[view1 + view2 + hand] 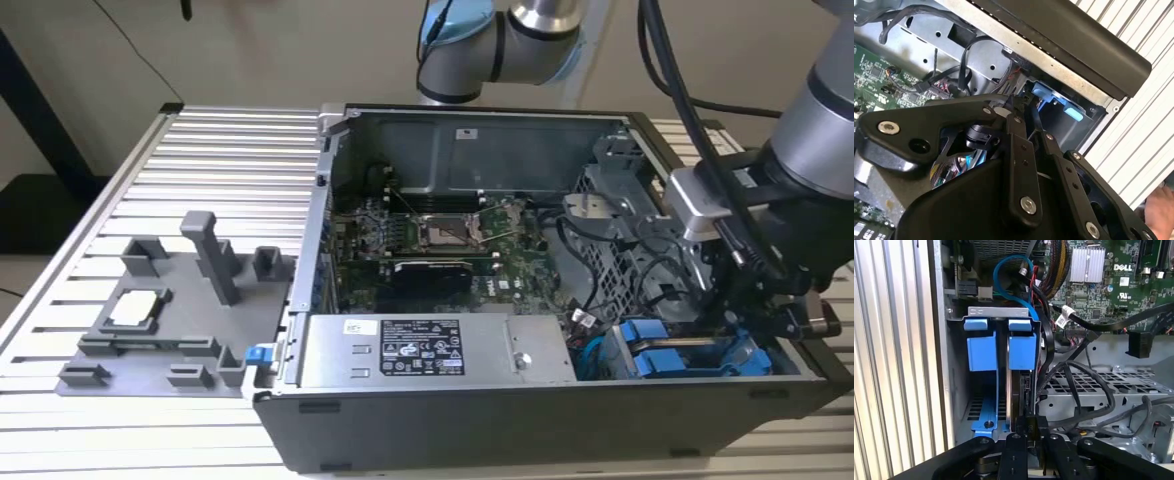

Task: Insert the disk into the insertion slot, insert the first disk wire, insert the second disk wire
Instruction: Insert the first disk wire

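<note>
Tool pinched on black plug beside disk, computer case on ribbed metal table.

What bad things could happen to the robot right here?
The gripper sits right beside loose black cables; it might snag one. It is also close to the disk in the insertion slot, so a crooked push could knock the disk or scrape the slot.

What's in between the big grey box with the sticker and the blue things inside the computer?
Between the power-supply box and the blue carrier frames lie wires: a blue cable and black cables, in the exterior view.
</note>
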Motion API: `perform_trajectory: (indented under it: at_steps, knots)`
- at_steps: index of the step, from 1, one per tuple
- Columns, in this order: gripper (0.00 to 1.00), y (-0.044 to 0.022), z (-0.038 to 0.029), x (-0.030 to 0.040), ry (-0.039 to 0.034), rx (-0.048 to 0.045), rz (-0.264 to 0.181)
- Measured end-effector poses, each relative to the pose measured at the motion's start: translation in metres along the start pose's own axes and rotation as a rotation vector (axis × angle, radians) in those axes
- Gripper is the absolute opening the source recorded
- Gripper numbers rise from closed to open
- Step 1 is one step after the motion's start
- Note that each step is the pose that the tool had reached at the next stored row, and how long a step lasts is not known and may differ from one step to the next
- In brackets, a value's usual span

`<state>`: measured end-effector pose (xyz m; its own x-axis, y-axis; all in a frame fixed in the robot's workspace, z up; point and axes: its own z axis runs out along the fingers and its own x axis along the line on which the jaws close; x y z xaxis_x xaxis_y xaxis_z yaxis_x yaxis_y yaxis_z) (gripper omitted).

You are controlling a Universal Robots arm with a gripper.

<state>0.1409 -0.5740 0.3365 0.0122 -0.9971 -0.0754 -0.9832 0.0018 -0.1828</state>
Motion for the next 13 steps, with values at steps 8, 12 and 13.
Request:
perform_trajectory:
  at_steps: [8, 12, 13]
  knots:
    - [0.19, 0.0006, 0.0034, 0.0003, 0.0005, 0.0003, 0.004]
    - [0.19, 0.0009, 0.0050, 0.0004, 0.0009, 0.0004, 0.004]
    - [0.19, 0.0010, 0.0052, 0.0004, 0.0007, 0.0003, 0.004]
